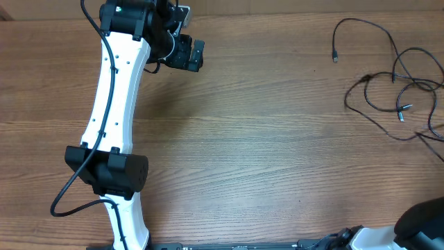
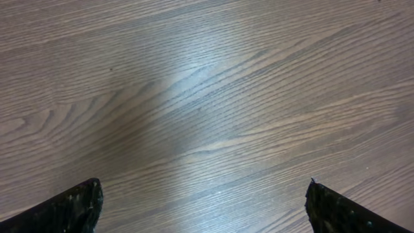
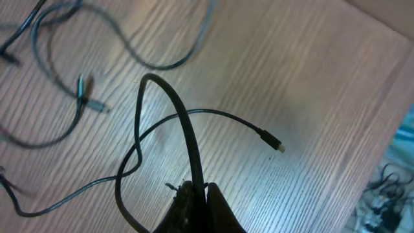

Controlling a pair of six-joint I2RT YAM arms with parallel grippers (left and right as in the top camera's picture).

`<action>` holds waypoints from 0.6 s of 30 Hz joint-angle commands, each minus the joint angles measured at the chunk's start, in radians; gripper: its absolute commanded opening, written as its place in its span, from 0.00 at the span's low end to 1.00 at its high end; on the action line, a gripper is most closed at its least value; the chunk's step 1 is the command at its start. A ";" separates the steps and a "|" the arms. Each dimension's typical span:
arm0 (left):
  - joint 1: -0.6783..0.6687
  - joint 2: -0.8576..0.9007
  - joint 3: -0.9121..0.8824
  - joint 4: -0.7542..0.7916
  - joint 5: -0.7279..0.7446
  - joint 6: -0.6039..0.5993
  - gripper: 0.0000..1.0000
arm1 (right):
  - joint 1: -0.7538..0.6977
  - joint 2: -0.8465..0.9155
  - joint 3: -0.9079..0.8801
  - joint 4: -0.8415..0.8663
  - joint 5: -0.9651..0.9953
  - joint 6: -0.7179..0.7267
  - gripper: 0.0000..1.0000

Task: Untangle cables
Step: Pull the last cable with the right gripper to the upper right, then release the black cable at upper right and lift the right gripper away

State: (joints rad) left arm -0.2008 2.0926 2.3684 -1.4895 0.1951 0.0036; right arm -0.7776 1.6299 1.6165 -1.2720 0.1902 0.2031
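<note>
Cables (image 1: 395, 76) lie in loose, crossing loops on the right side of the wooden surface (image 1: 263, 139), well apart from the left gripper (image 2: 204, 197), whose jaws are spread wide over bare wood. The right gripper (image 3: 197, 191) is pressed together, pinching one black cable (image 3: 188, 129) that arches up from its fingertips.

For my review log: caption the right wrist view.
Right hand pinches a looped black cable; other thin cables lie loose on the wooden table.
</note>
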 commanded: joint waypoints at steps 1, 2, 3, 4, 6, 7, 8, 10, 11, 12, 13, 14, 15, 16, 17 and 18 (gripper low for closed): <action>-0.002 -0.020 0.016 0.002 0.011 0.016 1.00 | -0.078 -0.031 0.021 0.026 -0.057 0.041 0.04; -0.002 -0.020 0.016 0.002 0.011 0.016 1.00 | -0.097 -0.031 0.021 0.033 -0.067 0.041 0.04; -0.002 -0.020 0.016 0.002 0.011 0.016 1.00 | -0.111 -0.031 0.021 0.038 -0.069 0.041 0.04; -0.002 -0.020 0.016 0.002 0.011 0.016 1.00 | -0.127 -0.031 0.021 0.046 -0.069 0.041 0.04; -0.002 -0.020 0.016 0.002 0.011 0.016 1.00 | -0.151 -0.031 0.021 0.061 -0.073 0.041 0.04; -0.002 -0.020 0.016 0.002 0.011 0.016 1.00 | -0.159 -0.031 0.021 0.068 -0.073 0.045 0.04; -0.002 -0.020 0.016 0.002 0.011 0.016 1.00 | -0.167 -0.031 0.021 0.075 -0.072 0.057 0.04; -0.002 -0.020 0.016 0.002 0.011 0.016 1.00 | -0.185 -0.031 0.021 0.109 -0.079 0.063 0.04; -0.002 -0.020 0.016 0.002 0.011 0.016 1.00 | -0.189 -0.031 0.021 0.123 -0.079 0.063 0.04; -0.002 -0.020 0.016 0.002 0.011 0.016 1.00 | -0.190 -0.031 0.021 0.138 -0.079 0.063 0.04; -0.002 -0.020 0.016 0.002 0.011 0.016 1.00 | -0.190 -0.031 0.021 0.152 -0.079 0.063 0.04; -0.002 -0.020 0.016 0.002 0.011 0.016 1.00 | -0.191 -0.031 0.021 0.170 -0.079 0.063 0.04; -0.002 -0.020 0.016 0.002 0.011 0.016 1.00 | -0.190 -0.031 0.021 0.186 -0.079 0.062 0.04; -0.002 -0.020 0.016 0.002 0.011 0.016 1.00 | -0.191 -0.031 0.021 0.200 -0.079 0.062 0.04; -0.002 -0.020 0.016 0.002 0.011 0.016 1.00 | -0.191 -0.031 0.021 0.221 -0.075 0.062 0.04; -0.002 -0.020 0.016 0.002 0.011 0.016 1.00 | -0.191 -0.031 0.021 0.230 -0.073 0.062 0.04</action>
State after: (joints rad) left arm -0.2008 2.0926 2.3684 -1.4887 0.1951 0.0036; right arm -0.9623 1.6299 1.6165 -1.0718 0.1108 0.2577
